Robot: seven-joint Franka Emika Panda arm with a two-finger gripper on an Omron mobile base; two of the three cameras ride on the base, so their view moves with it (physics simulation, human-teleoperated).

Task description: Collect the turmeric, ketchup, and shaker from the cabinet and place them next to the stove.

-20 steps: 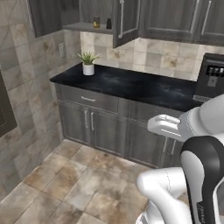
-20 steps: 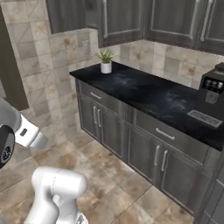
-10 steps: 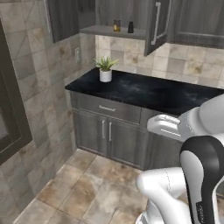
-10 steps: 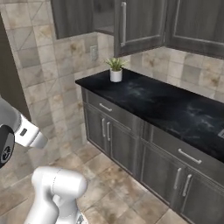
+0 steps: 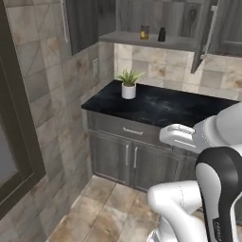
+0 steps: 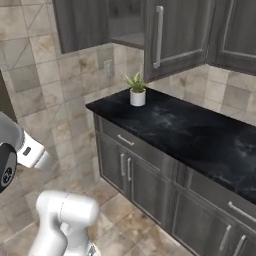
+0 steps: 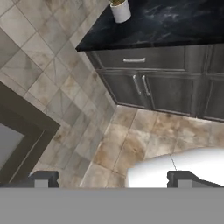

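- The gripper (image 7: 112, 178) has its jaws spread wide, the two dark fingertips (image 7: 43, 178) far apart at the bottom of the hand view, with nothing between them but floor tiles and a white part of the robot itself.
- The hand looks down at the tiled floor (image 7: 131, 140) in front of the base cabinets (image 7: 166, 87), well away from the shelf.
- The cabinet (image 5: 156, 28) hangs above the black counter (image 5: 165, 104) with its doors swung open; the right door (image 5: 201, 38) stands edge-on in the left base view.
- On the grey shelf (image 5: 142, 40) the turmeric (image 5: 144, 32) stands upright, a short jar with orange contents.
- The shaker (image 5: 162, 34) stands just beside the turmeric, to its right in the left base view, dark and slim, apart from it by a small gap.
- In the right base view the open cabinet door (image 6: 172, 35) with its long silver bar handle (image 6: 159, 36) hides most of the shelf.
- A small potted plant (image 5: 128, 85) in a white pot sits on the counter below the shelf, near the counter's left end.
- A dark-framed panel (image 5: 19, 142) stands against the tiled wall at the left.
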